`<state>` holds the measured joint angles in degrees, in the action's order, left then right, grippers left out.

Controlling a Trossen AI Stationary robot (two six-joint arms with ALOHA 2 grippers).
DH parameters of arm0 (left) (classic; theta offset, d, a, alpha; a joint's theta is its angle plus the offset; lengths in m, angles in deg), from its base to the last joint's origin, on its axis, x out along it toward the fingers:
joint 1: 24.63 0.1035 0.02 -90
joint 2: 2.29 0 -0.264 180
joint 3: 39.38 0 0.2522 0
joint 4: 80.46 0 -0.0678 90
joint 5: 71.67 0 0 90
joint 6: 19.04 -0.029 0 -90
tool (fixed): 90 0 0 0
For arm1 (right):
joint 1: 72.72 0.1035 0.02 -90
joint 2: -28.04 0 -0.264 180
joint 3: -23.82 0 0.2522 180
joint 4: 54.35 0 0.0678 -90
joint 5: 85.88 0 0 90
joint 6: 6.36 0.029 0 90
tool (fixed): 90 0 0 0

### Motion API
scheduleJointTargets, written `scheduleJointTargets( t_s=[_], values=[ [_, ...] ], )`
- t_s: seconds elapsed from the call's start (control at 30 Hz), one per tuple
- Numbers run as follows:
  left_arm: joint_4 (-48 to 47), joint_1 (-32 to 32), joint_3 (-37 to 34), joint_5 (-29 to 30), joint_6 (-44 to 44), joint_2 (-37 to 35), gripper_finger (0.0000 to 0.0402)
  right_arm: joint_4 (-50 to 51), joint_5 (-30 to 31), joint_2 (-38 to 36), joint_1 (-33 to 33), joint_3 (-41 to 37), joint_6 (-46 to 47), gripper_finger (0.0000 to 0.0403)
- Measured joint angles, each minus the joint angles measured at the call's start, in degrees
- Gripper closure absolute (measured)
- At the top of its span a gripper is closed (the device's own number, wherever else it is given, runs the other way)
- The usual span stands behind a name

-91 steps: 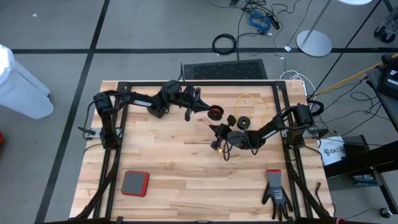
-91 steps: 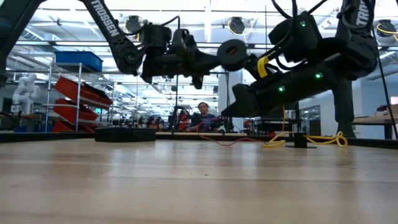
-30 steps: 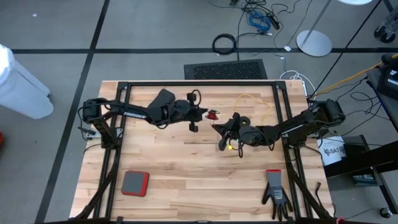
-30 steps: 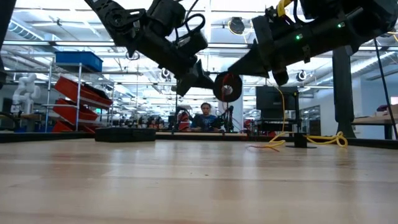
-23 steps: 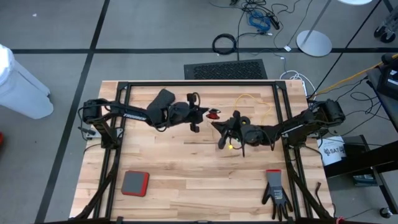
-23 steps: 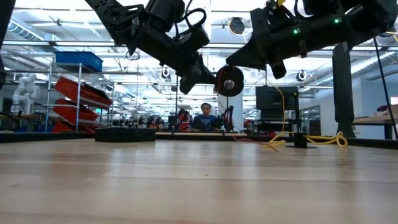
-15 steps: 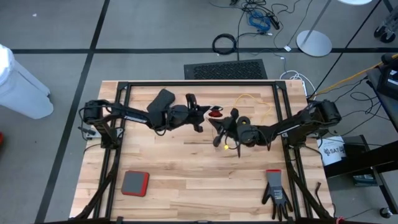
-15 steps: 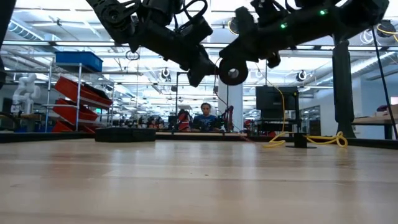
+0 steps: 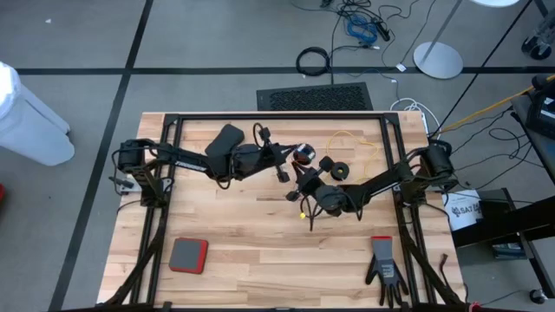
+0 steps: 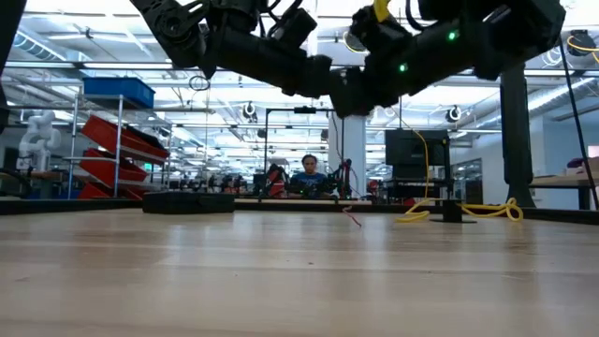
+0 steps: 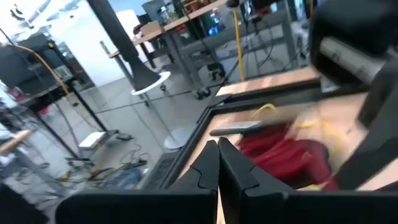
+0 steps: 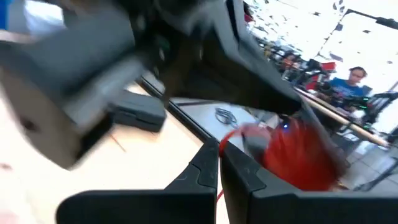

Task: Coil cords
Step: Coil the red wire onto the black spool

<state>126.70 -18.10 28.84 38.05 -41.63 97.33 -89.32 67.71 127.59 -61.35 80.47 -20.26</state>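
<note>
Nearest, the right gripper [image 9: 301, 184] hung above mid-table, fingers pressed together, apparently pinching the thin red cord — too fine to trace. Just beyond, the left gripper [image 9: 284, 165] was clamped shut beside the red-wound reel [image 9: 303, 154]. Farther back, the yellow cord [image 9: 351, 139] lay looped by its black reel [image 9: 340, 171].

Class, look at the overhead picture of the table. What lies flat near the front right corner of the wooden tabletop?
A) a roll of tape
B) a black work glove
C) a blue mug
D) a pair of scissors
B: in the high view a black glove with spread fingers lies flat on the table near its front right corner; the red-and-grey pad sits toward the front left instead.
</note>
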Motion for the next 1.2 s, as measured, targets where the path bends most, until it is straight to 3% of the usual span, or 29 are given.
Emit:
scheduleJointTargets(
  t_s=[0.33,0.5,0.6,0.73,0.87,1.03,1.2],
  values=[
    [-0.8,-0.3,0.0,-1.7,0.9,0.0,0.0402,-6.5,1.3,0.8,1.4,0.0,-6.8,0.0403],
    [-7.2,0.3,0.0,-0.4,-1.8,0.0,0.04,-1.8,2.3,0.4,2.3,0.0,-4.4,0.0393],
    [-12.1,1.0,0.0,-0.2,-1.1,0.0,0.0387,4.9,0.1,0.4,2.4,0.0,2.0,0.0355],
    [-15.5,1.7,-0.1,-0.2,0.8,0.0,0.0354,13.9,-5.3,0.4,1.2,0.0,13.2,0.0273],
    [-16.6,1.8,-0.4,-0.6,1.1,0.0,0.0323,23.0,-5.5,0.3,1.9,0.0,20.6,0.0205],
    [-18.3,2.0,-0.4,-1.1,-0.9,0.0,0.0311,37.7,-5.6,-1.3,6.6,0.0,31.8,0.0186],
    [-19.7,2.9,-0.4,-10.3,-5.3,0.2,0.0311,52.4,-3.8,-1.9,11.9,0.0,45.0,0.0201]
  ],
)
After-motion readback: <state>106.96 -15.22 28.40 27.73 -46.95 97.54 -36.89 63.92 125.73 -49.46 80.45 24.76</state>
